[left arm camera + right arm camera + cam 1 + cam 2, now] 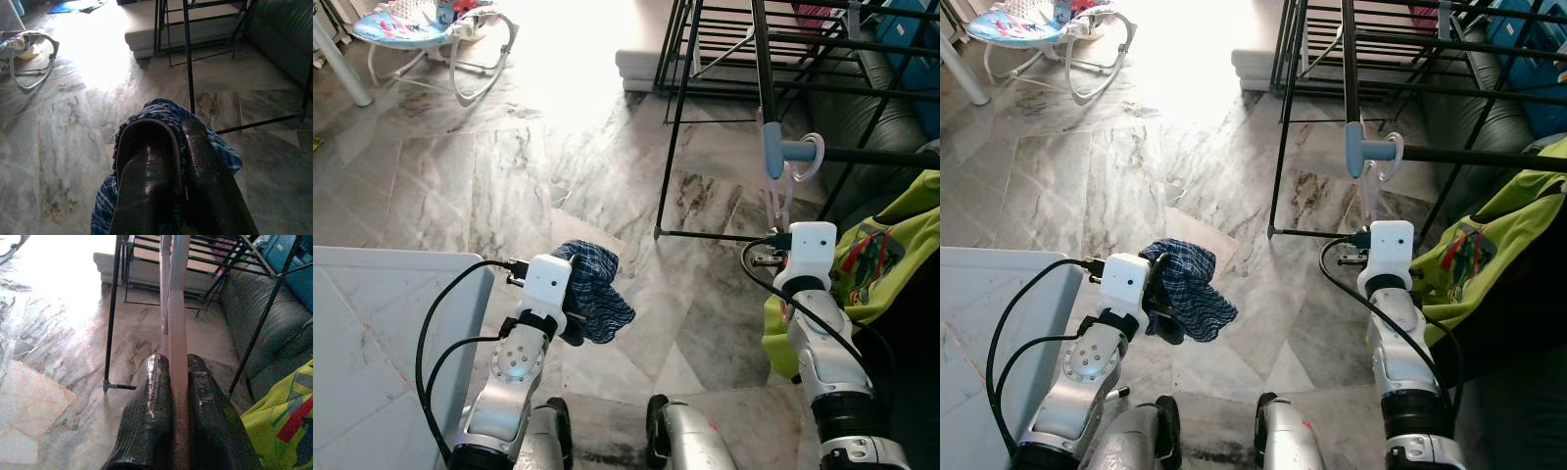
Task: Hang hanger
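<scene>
The right end effector (178, 382) is clamped on a pink hanger (781, 201), held up beside the black drying rack (677, 108). The left end effector (168, 161) grips blue plaid cloth (597, 289) over the marble floor (509, 166). A green garment (891, 255) lies right; a baby bouncer (431, 29) stands far left.

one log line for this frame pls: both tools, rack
left tool: shut on cloth | right tool: shut on hanger, raised by rack | hanger not yet on rail

Right claw (178, 382) hides the hanger's (177, 293) lower end.
</scene>
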### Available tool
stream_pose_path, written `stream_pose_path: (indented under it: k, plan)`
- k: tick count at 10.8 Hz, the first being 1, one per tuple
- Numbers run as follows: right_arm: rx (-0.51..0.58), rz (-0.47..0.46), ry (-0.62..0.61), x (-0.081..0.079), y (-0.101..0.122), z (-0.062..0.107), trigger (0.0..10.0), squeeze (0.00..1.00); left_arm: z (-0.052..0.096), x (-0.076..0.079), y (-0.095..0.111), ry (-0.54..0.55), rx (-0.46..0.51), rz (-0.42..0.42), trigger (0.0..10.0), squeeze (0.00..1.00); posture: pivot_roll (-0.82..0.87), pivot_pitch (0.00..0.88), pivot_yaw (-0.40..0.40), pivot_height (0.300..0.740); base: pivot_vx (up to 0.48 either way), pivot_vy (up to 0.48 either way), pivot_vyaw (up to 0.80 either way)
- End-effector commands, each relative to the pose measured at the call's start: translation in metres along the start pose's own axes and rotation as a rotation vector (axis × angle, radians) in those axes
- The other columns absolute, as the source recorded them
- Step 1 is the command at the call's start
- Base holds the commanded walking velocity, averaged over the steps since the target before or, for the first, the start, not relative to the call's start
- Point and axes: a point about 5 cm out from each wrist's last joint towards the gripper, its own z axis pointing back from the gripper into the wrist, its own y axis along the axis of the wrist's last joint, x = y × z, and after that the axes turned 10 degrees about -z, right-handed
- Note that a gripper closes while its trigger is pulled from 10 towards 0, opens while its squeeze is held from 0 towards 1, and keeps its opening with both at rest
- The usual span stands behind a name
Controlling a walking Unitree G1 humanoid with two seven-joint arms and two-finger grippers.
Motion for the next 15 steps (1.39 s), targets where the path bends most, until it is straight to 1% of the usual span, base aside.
stream_pose_path:
  k: [1, 3, 4, 5, 6, 7, 8, 10, 12, 14, 15]
  plan:
    - [0.058, -0.005, -0.005, 0.001, 0.009, 0.002, 0.0, 0.00, 0.001, 0.002, -0.003, -0.004, -0.012, -0.002, 10.0, 0.00, 0.00, 0.211, -0.035, 0.740, 0.000, 0.000, 0.00]
    - [0.163, -0.032, -0.004, -0.003, 0.017, 0.009, 0.0, 0.00, 0.002, 0.002, -0.002, 0.004, -0.001, 0.003, 10.0, 0.00, 0.00, 0.212, -0.035, 0.740, 0.000, 0.000, 0.00]
    - [0.184, -0.052, -0.006, -0.004, 0.016, 0.017, 0.0, 0.00, 0.002, 0.001, 0.002, 0.015, 0.020, 0.003, 10.0, 0.00, 0.01, 0.214, -0.034, 0.740, 0.000, 0.000, 0.00]
    - [0.165, -0.062, -0.004, -0.004, 0.009, 0.025, 0.3, 0.00, 0.002, -0.001, 0.004, 0.039, 0.032, 0.000, 10.0, 0.00, 0.01, 0.217, -0.034, 0.740, 0.000, 0.000, 0.00]
    - [0.142, -0.073, -0.020, -0.001, 0.002, 0.030, 3.6, 0.00, 0.002, -0.001, 0.003, 0.040, 0.031, -0.001, 10.0, 0.00, 0.01, 0.219, -0.033, 0.740, 0.000, 0.000, 0.00]
    - [0.111, -0.083, -0.030, 0.000, -0.008, 0.037, 10.0, 0.00, 0.003, -0.002, 0.003, 0.041, 0.029, -0.010, 10.0, 0.00, 0.01, 0.217, -0.032, 0.740, 0.000, 0.000, 0.00]
    - [0.073, -0.099, -0.047, 0.000, -0.018, 0.044, 10.0, 0.00, 0.002, -0.001, 0.003, 0.033, 0.029, -0.020, 10.0, 0.00, 0.01, 0.219, -0.031, 0.740, 0.000, 0.000, 0.00]
    - [0.034, -0.104, -0.065, -0.003, -0.027, 0.048, 10.0, 0.00, 0.002, -0.001, 0.002, 0.036, 0.026, -0.029, 10.0, 0.00, 0.01, 0.218, -0.030, 0.740, 0.000, 0.000, 0.00]
    - [0.019, -0.106, -0.069, -0.005, -0.029, 0.044, 10.0, 0.00, 0.002, -0.003, 0.001, 0.043, 0.017, -0.038, 10.0, 0.00, 0.02, 0.217, -0.030, 0.740, 0.000, 0.000, 0.00]
    - [0.024, -0.115, -0.101, 0.001, -0.025, 0.036, 10.0, 0.00, 0.002, -0.004, 0.000, 0.044, 0.015, -0.040, 10.0, 0.00, 0.02, 0.216, -0.029, 0.740, 0.000, -0.257, 0.00]
    - [0.024, -0.113, -0.100, 0.001, -0.024, 0.035, 10.0, 0.00, 0.002, -0.003, 0.000, 0.042, 0.015, -0.041, 10.0, 0.00, 0.02, 0.214, -0.030, 0.740, 0.000, -0.259, 0.00]
